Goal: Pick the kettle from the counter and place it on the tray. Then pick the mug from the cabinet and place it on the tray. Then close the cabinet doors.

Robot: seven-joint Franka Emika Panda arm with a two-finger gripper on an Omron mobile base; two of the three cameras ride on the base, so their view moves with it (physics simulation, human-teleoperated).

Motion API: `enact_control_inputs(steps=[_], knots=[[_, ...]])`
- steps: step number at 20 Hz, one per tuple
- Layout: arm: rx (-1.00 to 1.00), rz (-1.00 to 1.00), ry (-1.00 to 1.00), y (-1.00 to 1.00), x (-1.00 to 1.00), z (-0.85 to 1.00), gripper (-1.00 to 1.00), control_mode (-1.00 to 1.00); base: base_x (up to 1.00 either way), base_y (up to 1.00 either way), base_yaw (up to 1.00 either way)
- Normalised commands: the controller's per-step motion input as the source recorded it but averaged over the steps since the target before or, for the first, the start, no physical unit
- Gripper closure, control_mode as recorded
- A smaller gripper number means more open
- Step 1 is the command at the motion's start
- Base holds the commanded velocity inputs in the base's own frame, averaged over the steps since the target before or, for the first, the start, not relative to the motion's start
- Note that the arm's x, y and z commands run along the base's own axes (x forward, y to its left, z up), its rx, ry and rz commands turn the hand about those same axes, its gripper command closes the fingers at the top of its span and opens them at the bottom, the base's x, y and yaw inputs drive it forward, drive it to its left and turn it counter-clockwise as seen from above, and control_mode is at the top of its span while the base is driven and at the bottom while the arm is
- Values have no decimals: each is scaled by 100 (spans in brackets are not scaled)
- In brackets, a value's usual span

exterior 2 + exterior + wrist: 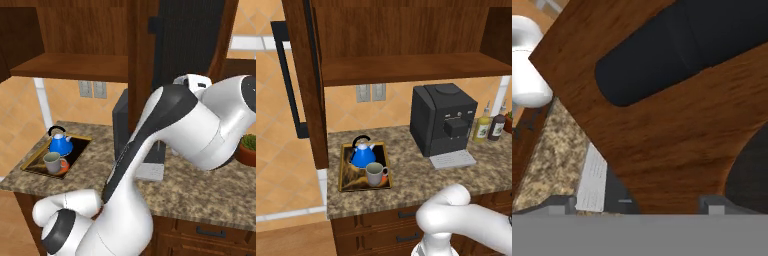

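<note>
The blue kettle (362, 155) (61, 145) and the grey mug (375, 173) (52, 162) both stand on the gold-rimmed tray (353, 179) (80, 147) on the granite counter (421, 175). Above, the cabinet (406, 67) stands open, its shelf bare. The left door (303, 75) is swung out. My arm reaches up to the right door (185, 40). In the hand view my gripper (637, 205) is open, pressed close against that door's wooden frame (662, 135), just below its black bar handle (657, 60). Nothing is held.
A black coffee machine (443, 120) stands on the counter right of the tray, under the cabinet. Two bottles (483, 127) are at the far right, and a potted plant (247, 147) beyond them. Dark drawers (406, 215) run below the counter.
</note>
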Motion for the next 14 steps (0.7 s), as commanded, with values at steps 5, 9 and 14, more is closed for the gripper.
enact_control_inputs(steps=[5,9,14], knots=[[-23,0,0,52,49,-2,-100,-100,0,0,0],[-15,0,-3,49,59,-15,-100,-100,0,0,0],[-11,0,-8,45,66,-21,-100,-100,0,0,0]])
